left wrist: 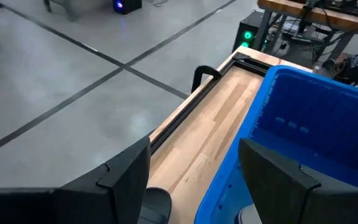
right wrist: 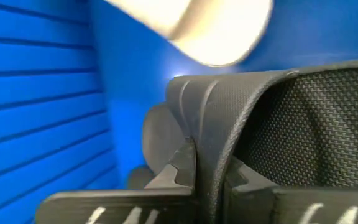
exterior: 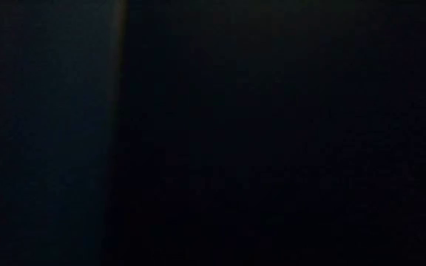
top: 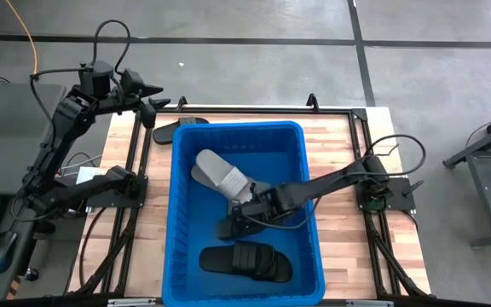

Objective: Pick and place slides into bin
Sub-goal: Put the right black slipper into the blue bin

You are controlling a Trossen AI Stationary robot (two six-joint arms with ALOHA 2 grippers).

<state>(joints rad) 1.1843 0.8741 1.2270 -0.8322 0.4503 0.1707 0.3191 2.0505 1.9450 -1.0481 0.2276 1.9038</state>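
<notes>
Black slide (right wrist: 229,124) inside blue bin (top: 177,213), pinched at strap edge by right end effector (top: 239,223), fingers fully closed on it, low in bin middle. Grey slide (top: 220,175) lies just beside, toward far wall. One more black slide (top: 245,260) rests on bin floor at near end. Another black slide (top: 177,128) on table (top: 348,170) outside far-left corner of bin. Left end effector (top: 153,101) above that corner, fingers (left wrist: 123,180) apart, holding nothing.

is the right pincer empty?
No. In the right wrist view the right pincer is shut on the strap of a black slide, low inside the bin.
</notes>
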